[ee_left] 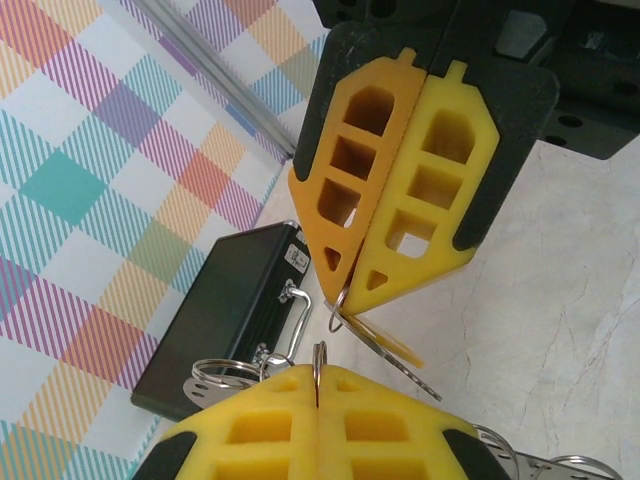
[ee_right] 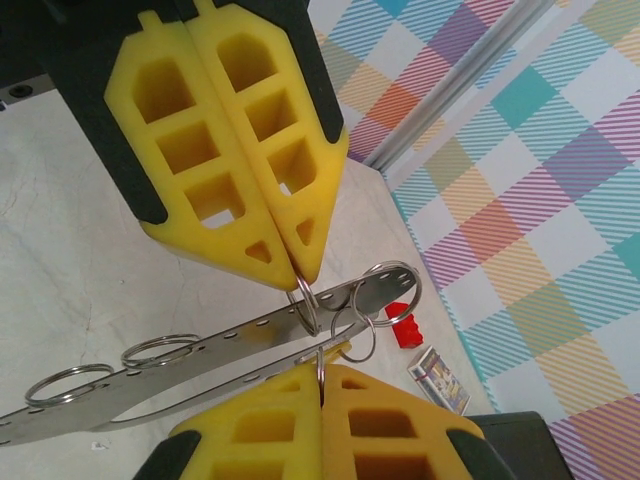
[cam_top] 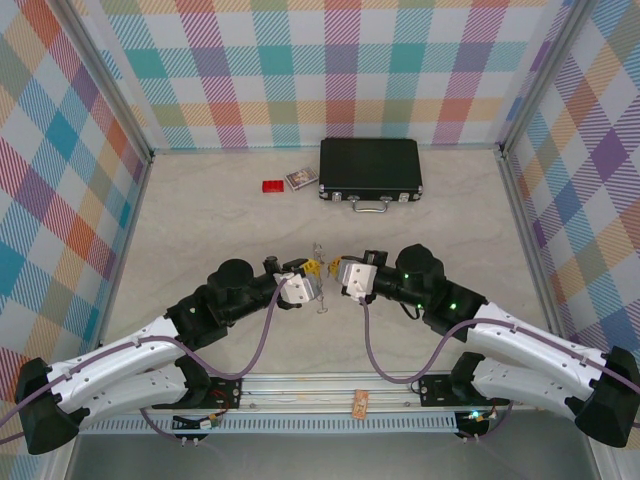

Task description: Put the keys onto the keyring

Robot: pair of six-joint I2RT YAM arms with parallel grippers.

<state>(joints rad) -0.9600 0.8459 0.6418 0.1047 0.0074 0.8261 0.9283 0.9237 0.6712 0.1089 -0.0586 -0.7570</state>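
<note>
- The left gripper (ee_left: 345, 288) is closed on a ring of the keyring.
- The right gripper (ee_right: 300, 277) is closed on the small ring of the yellow-headed key, at 6 o'clock from the black case (cam_top: 370, 168).

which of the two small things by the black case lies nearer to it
The small patterned box, just left of the black case; the red block sits farther left of it.

Desk (cam_top: 200, 230) bare at frame left and right: open passage. Upper centre blocked by black case (cam_top: 370, 168), with red block (cam_top: 272, 186) and small box (cam_top: 301, 179) beside it. Centre shut off: left pincer (cam_top: 312, 273) and right pincer (cam_top: 337, 271) tip to tip, keyring (ee_right: 240, 333) and yellow-headed key (ee_left: 385, 345) clamped between.
</note>
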